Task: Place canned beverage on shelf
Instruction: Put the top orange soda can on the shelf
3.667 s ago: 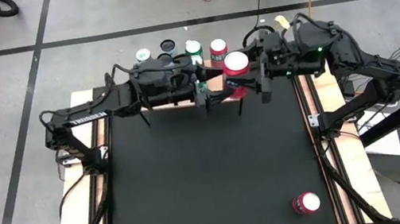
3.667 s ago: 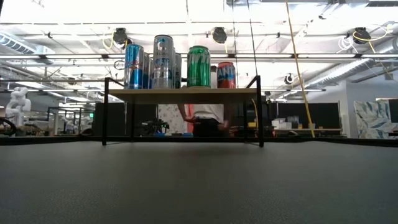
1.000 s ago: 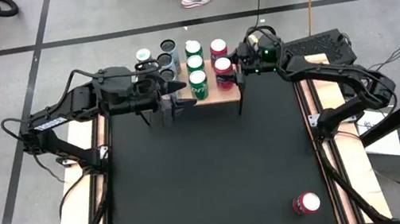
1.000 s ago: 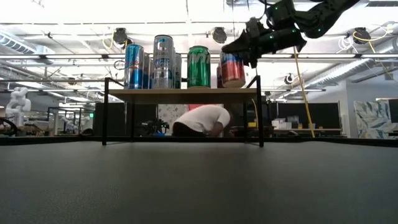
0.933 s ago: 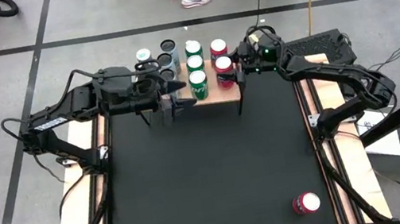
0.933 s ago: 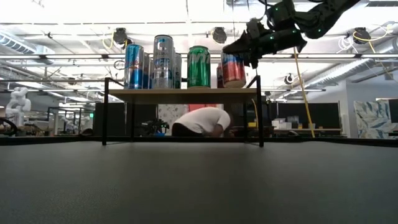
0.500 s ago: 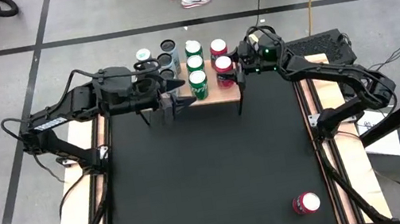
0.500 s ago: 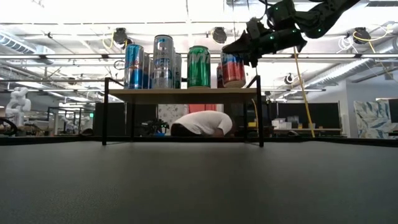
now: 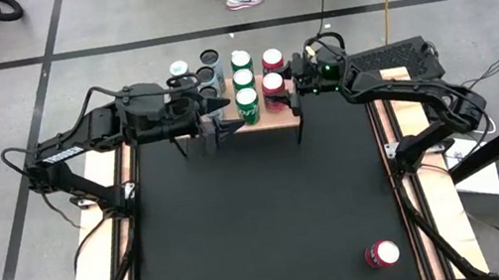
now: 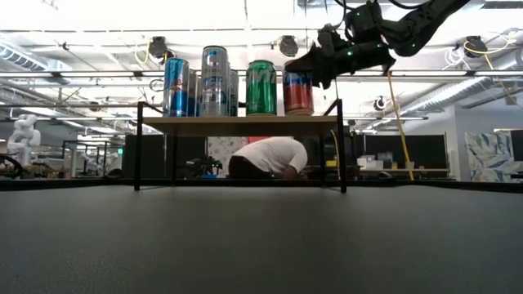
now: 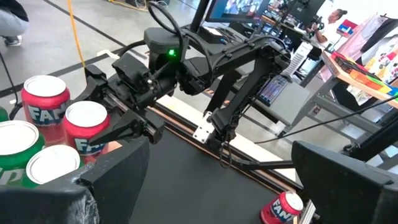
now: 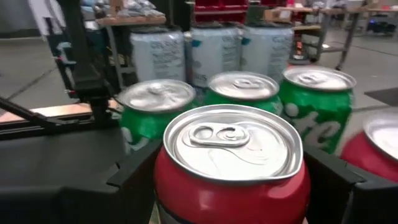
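The right gripper [image 9: 280,93] is at the shelf's [image 9: 278,119] right end, its two fingers [image 12: 339,171] on either side of a red can [image 9: 272,84], grasping it near the top. In the right wrist view the can [image 12: 231,163] fills the gap between the fingers. In the low view the can [image 10: 298,92] stands upright at the shelf's [image 10: 237,121] right end, beside a green can [image 10: 261,86]; whether its base touches the board cannot be told. A second red can [image 9: 272,59] stands just beyond it.

The left gripper [image 9: 223,124] hovers at the shelf's near edge, left of centre, fingers spread wide and holding nothing.

Another red can [image 9: 382,255] stands alone at the table's [image 9: 252,220] near right corner.
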`<control>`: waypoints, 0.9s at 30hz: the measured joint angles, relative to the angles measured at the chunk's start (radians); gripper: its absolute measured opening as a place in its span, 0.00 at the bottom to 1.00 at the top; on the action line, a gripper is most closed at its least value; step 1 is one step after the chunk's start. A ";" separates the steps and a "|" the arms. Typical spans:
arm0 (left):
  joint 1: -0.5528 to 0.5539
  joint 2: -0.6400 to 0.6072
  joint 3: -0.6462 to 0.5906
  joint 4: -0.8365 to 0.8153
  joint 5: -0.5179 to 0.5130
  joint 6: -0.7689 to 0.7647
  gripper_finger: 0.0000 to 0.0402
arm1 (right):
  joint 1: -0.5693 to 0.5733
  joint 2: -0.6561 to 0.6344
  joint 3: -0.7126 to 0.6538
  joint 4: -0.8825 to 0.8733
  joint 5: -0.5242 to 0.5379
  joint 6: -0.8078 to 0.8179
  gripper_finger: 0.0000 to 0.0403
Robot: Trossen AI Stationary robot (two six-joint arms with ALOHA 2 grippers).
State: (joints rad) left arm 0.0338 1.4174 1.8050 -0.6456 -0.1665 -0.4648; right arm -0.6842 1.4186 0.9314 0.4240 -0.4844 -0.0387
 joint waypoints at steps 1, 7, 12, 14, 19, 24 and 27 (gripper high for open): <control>0.000 0.000 0.000 0.000 0.000 0.000 0.97 | 0.000 0.002 0.000 -0.002 0.009 0.000 0.70; 0.000 0.000 0.000 0.000 0.000 0.000 0.97 | -0.002 0.004 0.000 -0.007 0.014 -0.008 0.70; -0.001 0.000 0.000 0.000 0.000 0.001 0.97 | -0.004 0.004 0.000 -0.012 0.013 -0.012 0.70; -0.001 0.000 0.000 0.000 0.000 0.001 0.97 | -0.004 0.004 0.000 -0.015 0.013 -0.017 0.70; -0.001 0.000 0.000 0.000 0.000 0.001 0.97 | -0.004 0.004 0.000 -0.025 0.023 -0.025 0.70; -0.001 0.000 0.000 0.000 0.000 0.001 0.97 | -0.004 0.004 0.000 -0.047 0.042 -0.030 0.70; -0.001 0.000 0.000 0.000 0.000 0.001 0.97 | -0.004 0.004 0.000 -0.051 0.042 -0.030 0.70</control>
State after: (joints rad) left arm 0.0330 1.4174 1.8050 -0.6456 -0.1661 -0.4641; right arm -0.6880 1.4223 0.9314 0.3727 -0.4426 -0.0689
